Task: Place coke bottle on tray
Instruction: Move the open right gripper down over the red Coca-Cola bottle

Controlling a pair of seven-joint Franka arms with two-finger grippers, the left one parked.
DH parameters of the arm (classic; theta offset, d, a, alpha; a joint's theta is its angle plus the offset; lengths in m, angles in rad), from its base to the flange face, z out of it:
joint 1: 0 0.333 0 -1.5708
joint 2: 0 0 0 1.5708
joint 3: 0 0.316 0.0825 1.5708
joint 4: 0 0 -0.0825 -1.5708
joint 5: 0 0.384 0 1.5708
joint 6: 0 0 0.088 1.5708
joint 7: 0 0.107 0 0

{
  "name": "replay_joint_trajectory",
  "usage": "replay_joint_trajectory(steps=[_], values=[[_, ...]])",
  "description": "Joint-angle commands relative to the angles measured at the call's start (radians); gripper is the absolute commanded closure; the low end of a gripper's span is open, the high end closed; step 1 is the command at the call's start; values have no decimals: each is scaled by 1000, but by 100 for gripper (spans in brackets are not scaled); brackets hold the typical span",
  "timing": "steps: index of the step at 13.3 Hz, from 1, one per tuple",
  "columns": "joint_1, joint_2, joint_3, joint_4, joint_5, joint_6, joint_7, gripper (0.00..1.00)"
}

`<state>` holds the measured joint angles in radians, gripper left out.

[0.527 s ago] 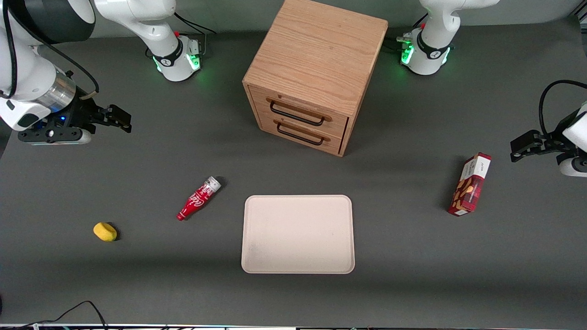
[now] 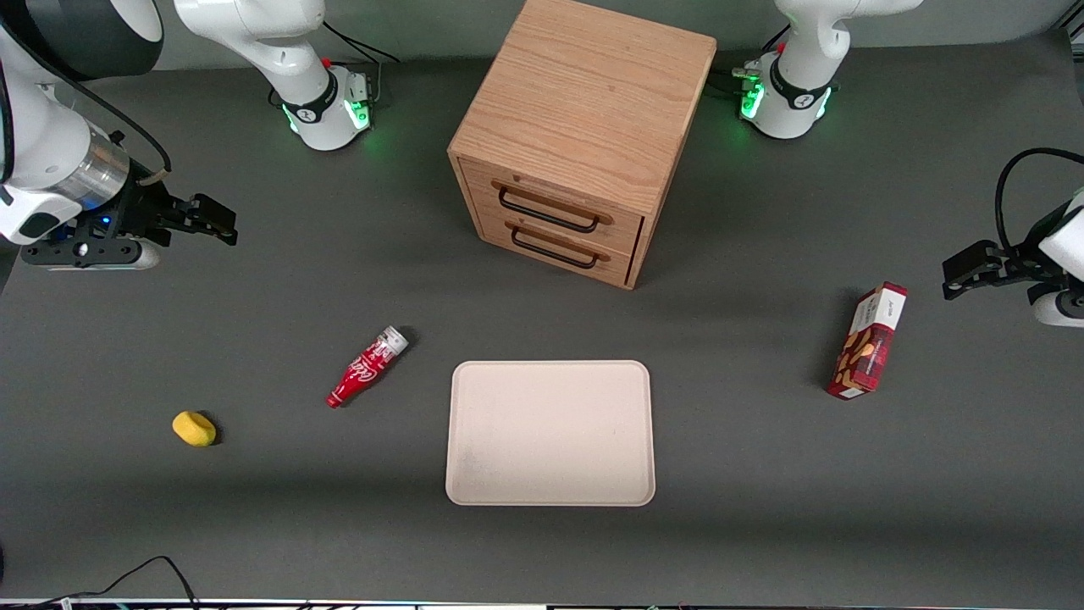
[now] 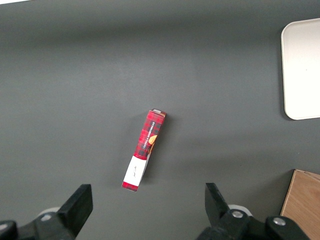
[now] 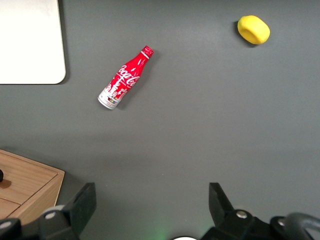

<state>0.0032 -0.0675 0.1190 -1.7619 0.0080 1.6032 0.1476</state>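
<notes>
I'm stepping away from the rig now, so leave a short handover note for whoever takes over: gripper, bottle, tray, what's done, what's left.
Gripper: open, holding nothing, up above the table at the working arm's end, farther from the front camera than the bottle.
Coke bottle: lying on its side on the table, beside the tray, not touching it.
Tray: nothing on it, in front of the wooden drawer cabinet.
Done: nothing yet; bottle ungrasped.
Left: reach the bottle, grasp it, carry it over and set it on the tray.

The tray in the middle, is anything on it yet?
Nothing is on the tray; its whole cream surface shows bare. The coke bottle lies on the table beside it. The gripper hangs open, off toward the working arm's end. What is under the tray cannot be seen.
</notes>
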Motion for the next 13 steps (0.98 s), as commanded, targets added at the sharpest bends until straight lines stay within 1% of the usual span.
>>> replay_joint_trajectory(steps=[1,6,7,9,11,13], values=[[-8,38,14,47,24,-31,32,0],[-6,101,21,62,15,-22,38,0],[4,133,43,73,9,-17,90,0],[12,216,68,140,4,-2,252,0],[24,303,109,203,3,4,321,0],[53,371,114,229,3,41,377,0]])
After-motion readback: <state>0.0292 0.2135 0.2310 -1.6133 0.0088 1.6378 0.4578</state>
